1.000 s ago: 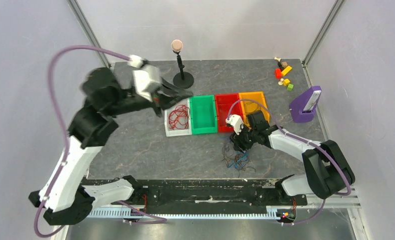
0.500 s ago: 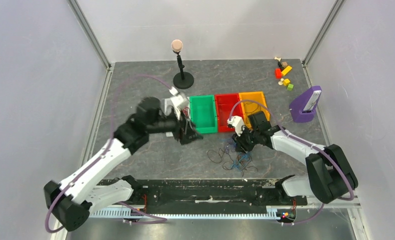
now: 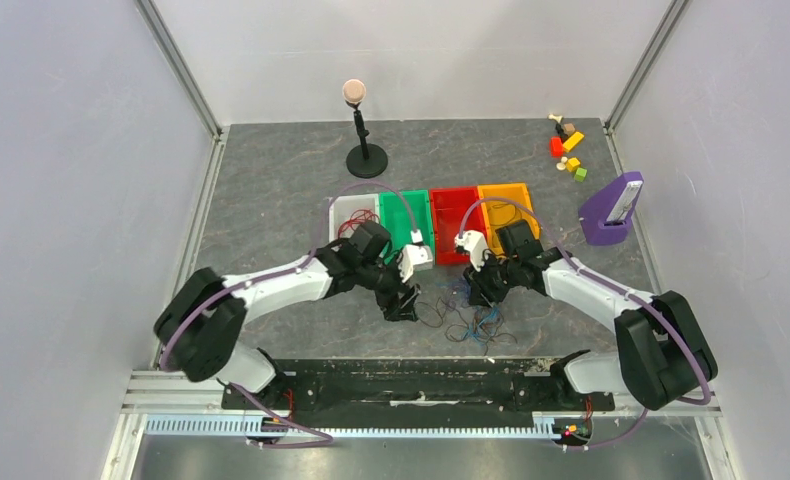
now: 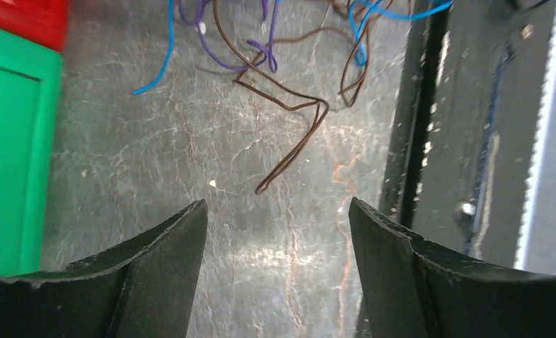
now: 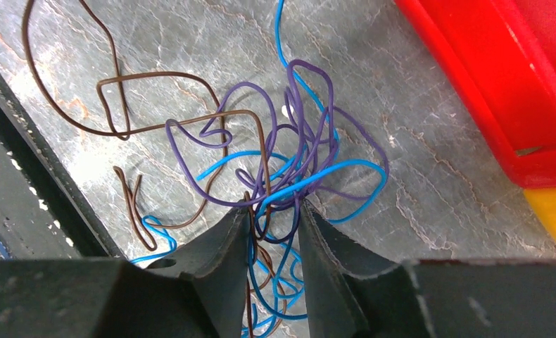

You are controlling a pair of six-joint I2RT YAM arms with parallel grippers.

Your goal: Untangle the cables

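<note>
Four trays sit just beyond the cables.

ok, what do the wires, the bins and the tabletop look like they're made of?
Wires: glossy plastic insulation in brown, purple, blue; they hold kinks, so probably a metal core, unseen. Red bin and green bin: moulded hard plastic, uniform colour, slight sheen. Tabletop: dark, slate-look with pale veins and glare; stone or printed laminate, can't tell.

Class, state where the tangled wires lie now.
Top view: the tangled wires lie near centre, below the red bin, between the left gripper and right gripper.
</note>
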